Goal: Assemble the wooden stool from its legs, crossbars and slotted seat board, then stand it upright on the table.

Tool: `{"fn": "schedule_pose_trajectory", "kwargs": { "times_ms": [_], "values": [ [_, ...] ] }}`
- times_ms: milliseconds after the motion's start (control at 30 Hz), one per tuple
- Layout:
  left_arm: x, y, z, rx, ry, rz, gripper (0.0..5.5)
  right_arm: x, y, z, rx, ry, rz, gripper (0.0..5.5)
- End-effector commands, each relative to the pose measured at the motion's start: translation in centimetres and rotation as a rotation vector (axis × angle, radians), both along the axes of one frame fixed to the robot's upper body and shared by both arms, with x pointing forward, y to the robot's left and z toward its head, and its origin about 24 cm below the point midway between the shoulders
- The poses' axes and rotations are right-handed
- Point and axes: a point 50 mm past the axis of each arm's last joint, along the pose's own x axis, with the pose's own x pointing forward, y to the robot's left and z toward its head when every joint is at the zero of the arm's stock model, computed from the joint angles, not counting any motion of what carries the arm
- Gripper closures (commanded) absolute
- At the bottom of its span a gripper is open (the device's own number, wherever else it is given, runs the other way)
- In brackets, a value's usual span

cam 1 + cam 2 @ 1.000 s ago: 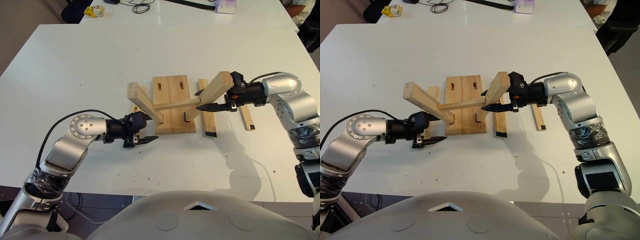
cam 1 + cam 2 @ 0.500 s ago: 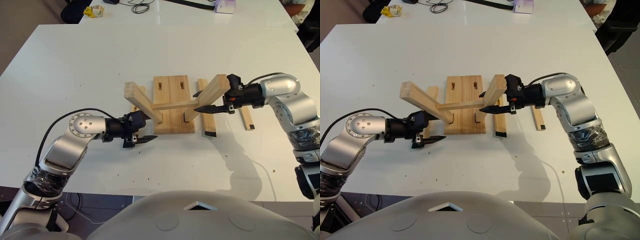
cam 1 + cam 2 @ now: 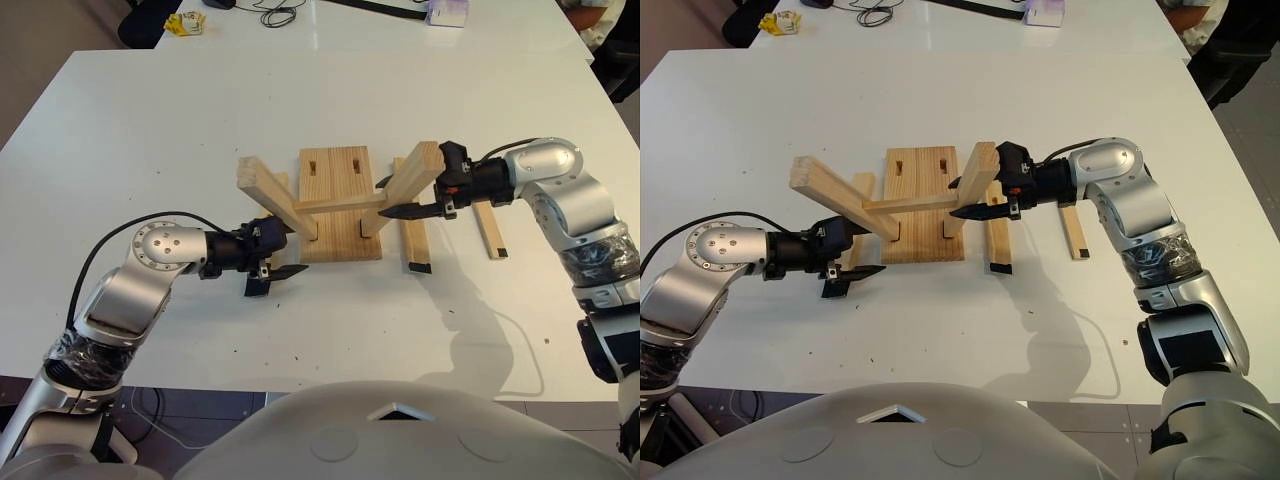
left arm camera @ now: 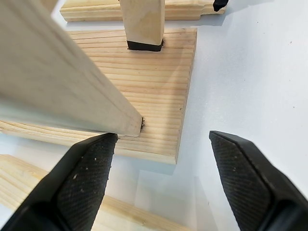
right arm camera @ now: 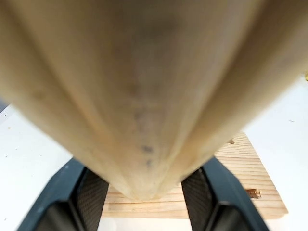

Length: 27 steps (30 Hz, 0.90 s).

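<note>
**Leg frame on seat board: assembly partly done**

Done, as far as visible:
- Two legs and one crossbar [image 3: 338,204] are joined into an H-frame.
- The frame leans over the seat board [image 3: 340,240], which lies flat at centre frame on the table [image 3: 150,120].
- The left-hand leg [image 3: 272,192] and right-hand leg [image 3: 408,185] splay up and outward. Their lower ends meet the lower half of the board.
- In the left wrist view the far leg shows a dark band where it meets the board. Cannot tell whether it is seated in a slot or only standing on the surface.
- Two slots [image 3: 313,170] in the upper part of the board are unfilled.

Grippers:
- The right gripper [image 3: 412,206] is right of centre, with its jaws pinching the right-hand leg. The right wrist view shows wood between both fingers.
- The left gripper [image 4: 162,137] is at lower left of the board, with its jaws spread and holding nothing. The left-hand leg's lower end is just beside one finger.

Left to do:
- Three pieces lie flat and unused on the table.
  - The dark-ended piece [image 3: 413,238] is just right of the board.
  - The far piece [image 3: 491,235] is further right.
  - The hidden piece [image 3: 862,190] is left of the board, partly under the left-hand leg.
- Judgement: under half complete. The frame has to be fixed to the board, the loose pieces added, and the stool turned and stood upright.
</note>
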Motion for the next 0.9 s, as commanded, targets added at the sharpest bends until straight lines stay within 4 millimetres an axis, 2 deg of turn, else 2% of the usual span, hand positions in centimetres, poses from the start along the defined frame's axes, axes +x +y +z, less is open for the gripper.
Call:
{"fn": "schedule_pose_trajectory", "kwargs": {
  "times_ms": [33,100,133,233,367,533,900],
  "values": [
    [-0.5,-3.0,0.2,-0.140,-0.009,-0.132,1.96,-4.6,3.3,-7.1,-0.244,0.206,0.206,3.48],
    [-0.6,-2.9,0.1,-0.148,-0.006,-0.113,1.96,-4.3,3.3,-6.8,-0.237,0.182,0.165,3.48],
    [-0.7,-2.8,0.0,-0.151,-0.004,-0.108,1.96,-4.3,3.2,-6.7,-0.234,0.188,0.158,3.12],
    [-1.0,-2.8,-0.3,-0.155,0.000,-0.096,1.96,-4.4,2.9,-6.5,-0.236,0.188,0.136,2.74],
    [-1.3,-2.7,-0.6,-0.163,0.000,-0.080,1.96,-3.4,3.1,-5.9,-0.217,0.148,0.033,2.04],
    [-1.8,-2.6,-0.5,-0.177,-0.002,-0.052,1.96,-1.8,2.6,-4.4,-0.164,0.074,-0.075,2.04],
    [-2.5,-2.0,-0.5,-0.179,0.005,-0.019,1.96,-1.0,-0.1,-2.7,-0.173,-0.022,-0.149,2.04]
  ]
}}
